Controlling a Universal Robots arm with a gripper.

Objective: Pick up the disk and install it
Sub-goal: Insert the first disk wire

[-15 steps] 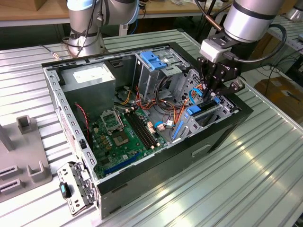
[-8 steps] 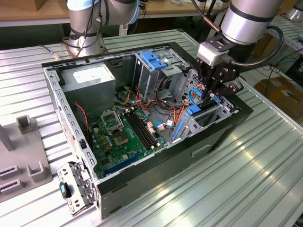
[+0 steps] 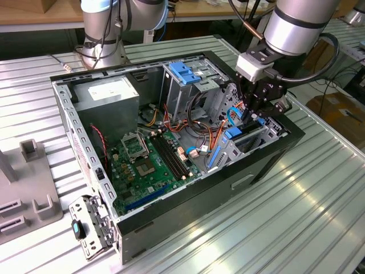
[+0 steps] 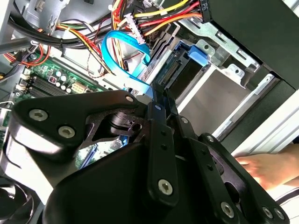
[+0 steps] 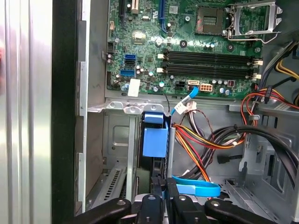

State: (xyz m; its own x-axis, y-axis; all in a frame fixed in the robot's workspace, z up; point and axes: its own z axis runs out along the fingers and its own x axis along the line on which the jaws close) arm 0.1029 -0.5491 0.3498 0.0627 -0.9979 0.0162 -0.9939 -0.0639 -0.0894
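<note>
On the ribbed metal tabletop (image 3: 319,188) lies an open computer case (image 3: 188,211), side panel off, its green motherboard (image 3: 145,165) exposed on the floor of the chassis and a grey power supply (image 3: 108,94) in the far corner. At the case's end toward the exterior view's right, the arm (image 3: 296,25) reaches down so that the black hand (image 3: 256,111) sits just above the drive bay (image 3: 251,137). Directly under the hand stands the disk (image 5: 154,140), on edge in the bay, its blue carrier showing beside loose coloured cables (image 5: 205,140). The fingers (image 5: 161,193) are pressed close together, their tips at the disk's upper edge. A light-blue data cable (image 4: 126,56) loops just beside the disk. A person's hand (image 4: 266,168) rests outside the case wall.
</note>
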